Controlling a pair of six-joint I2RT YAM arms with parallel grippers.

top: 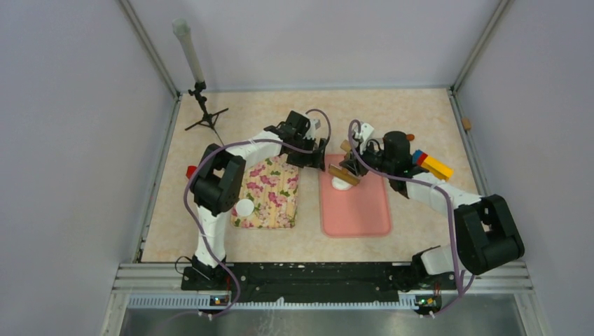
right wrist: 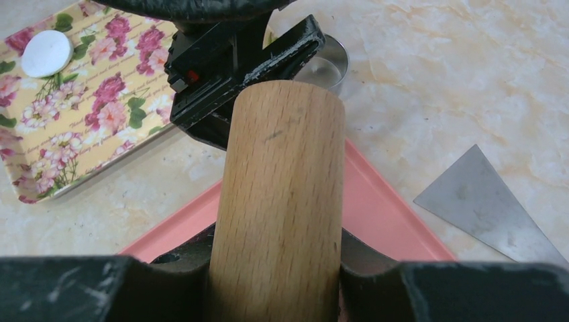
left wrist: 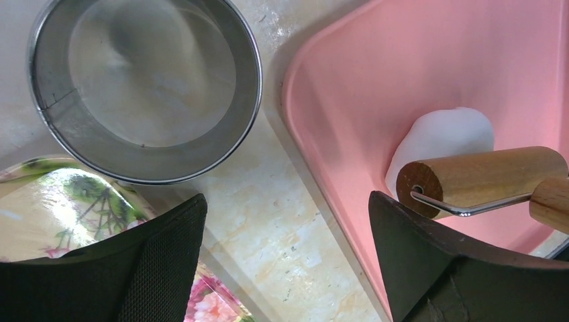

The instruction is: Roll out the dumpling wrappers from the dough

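My right gripper (right wrist: 278,288) clamped on the handle of the wooden roller (left wrist: 483,174), barrel on the soft white dough lump (left wrist: 446,131) on the pink rectangular board (left wrist: 402,54), left gripper (left wrist: 287,225) jaws apart beside the round metal ring (left wrist: 144,172), 1 white wrapper disc (right wrist: 45,54) on the floral tray (right wrist: 100,100)

The top external camera looks steeply down from above and behind the arm bases. It stands far enough back to take in the whole table (top: 392,115), with the near edge at the bottom. The left wrist camera hangs close over the table, facing down between the fingers of the left end effector (left wrist: 285,201) onto the far left corner of the pink board (left wrist: 429,67). The right wrist camera sits very near, looking leftward along the wooden roller (right wrist: 282,194) toward the floral tray (right wrist: 87,114). All three views share the board's far end and the roller.
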